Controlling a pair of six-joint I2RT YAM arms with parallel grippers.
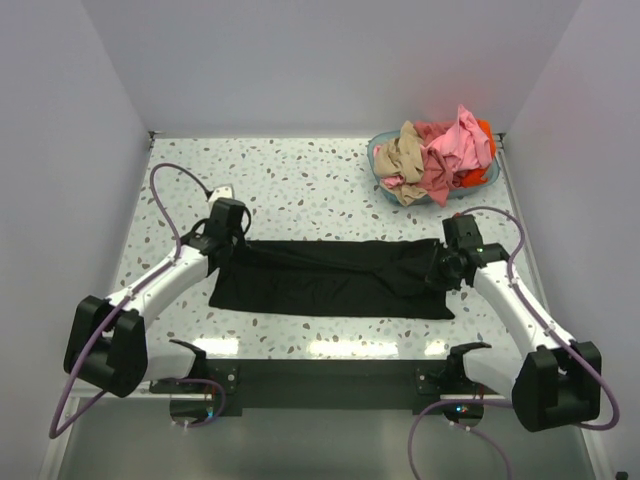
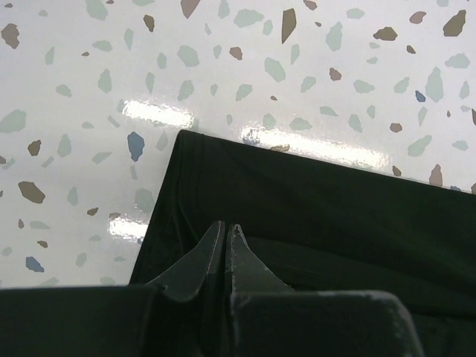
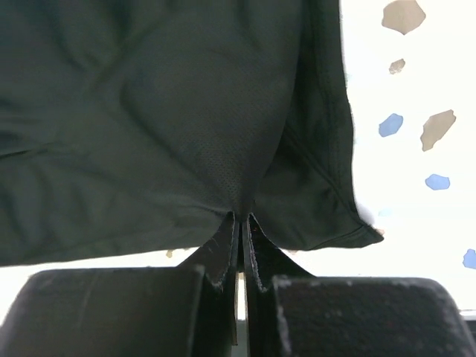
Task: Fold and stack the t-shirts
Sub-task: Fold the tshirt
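A large black t-shirt [image 1: 320, 277] lies folded into a long band across the table's middle. My left gripper [image 1: 222, 243] is shut on its left end; in the left wrist view the pinched jaws [image 2: 226, 227] sit over black cloth [image 2: 335, 223] near its corner. At the band's right end my right gripper [image 1: 447, 268] is shut on the black t-shirt, and the cloth [image 3: 163, 126] puckers up into the closed fingertips [image 3: 242, 218]. Pink, tan and orange-red t-shirts [image 1: 440, 152] are heaped in the basket at the back right.
A teal round basket [image 1: 385, 170] stands at the back right corner of the speckled table [image 1: 300, 180]. White walls close in the left, back and right sides. A small white piece is part of my left gripper.
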